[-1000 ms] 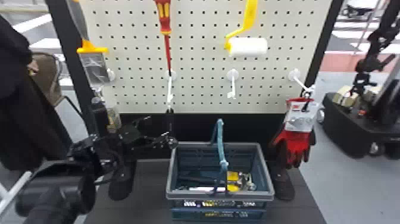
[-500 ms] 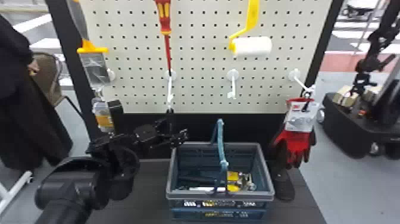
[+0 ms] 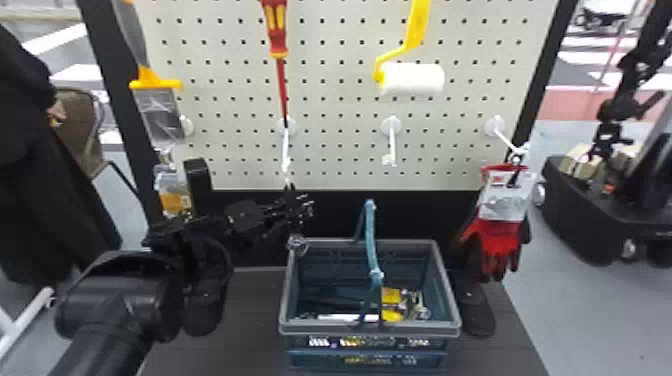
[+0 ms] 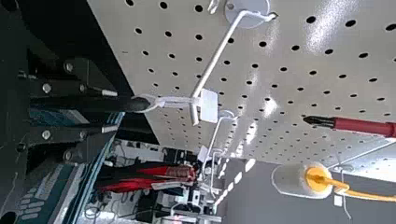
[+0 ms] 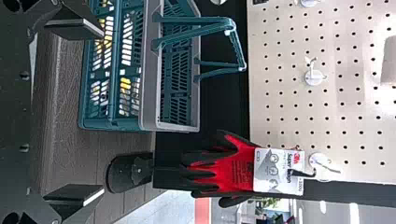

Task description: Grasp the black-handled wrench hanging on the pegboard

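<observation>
right gripper [image 5: 100, 112] near right by the table [image 3: 250, 345] edge, fingers wide apart, empty. basket [image 3: 330, 329] mid-table, with a narrow table strip between its right wall and a black foot [image 3: 472, 310]. inside are yellow and metal tools, can't id them. left gripper [image 3: 297, 205] past the basket's far left corner, fingers nearly shut around the wrench [image 4: 133, 103] handle, still closing. wrench hangs on a pegboard [image 3: 340, 165] hook.

Grey floor [image 3: 575, 310] spreads at 4 o'clock. A black cart [image 3: 590, 215] stands at 3 o'clock, reddish flooring [image 3: 565, 106] at 2 o'clock.
</observation>
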You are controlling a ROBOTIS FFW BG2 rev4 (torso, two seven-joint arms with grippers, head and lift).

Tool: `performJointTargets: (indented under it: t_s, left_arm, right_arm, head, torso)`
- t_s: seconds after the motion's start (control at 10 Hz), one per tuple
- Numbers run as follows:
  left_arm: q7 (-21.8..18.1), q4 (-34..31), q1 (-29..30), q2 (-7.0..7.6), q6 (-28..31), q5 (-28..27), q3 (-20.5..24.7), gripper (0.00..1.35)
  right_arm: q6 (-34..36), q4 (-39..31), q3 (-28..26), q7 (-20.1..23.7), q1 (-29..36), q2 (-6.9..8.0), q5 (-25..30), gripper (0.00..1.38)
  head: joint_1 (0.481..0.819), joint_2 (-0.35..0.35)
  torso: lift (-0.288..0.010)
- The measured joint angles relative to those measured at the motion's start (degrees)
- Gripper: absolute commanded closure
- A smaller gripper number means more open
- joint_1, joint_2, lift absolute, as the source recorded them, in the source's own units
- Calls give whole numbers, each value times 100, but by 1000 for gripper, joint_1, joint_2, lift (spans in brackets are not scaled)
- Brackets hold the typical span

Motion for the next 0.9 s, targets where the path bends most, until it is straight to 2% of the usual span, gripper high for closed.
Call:
performJointTargets:
  t_s: [0.9]
  left_arm:
    - [-20,-4,59,1,-119,-24,40,1213]
  right_arm:
    - [-2,1,0,0,-2,0,0,133]
  head:
    - [549,0]
  torso:
    - [-100]
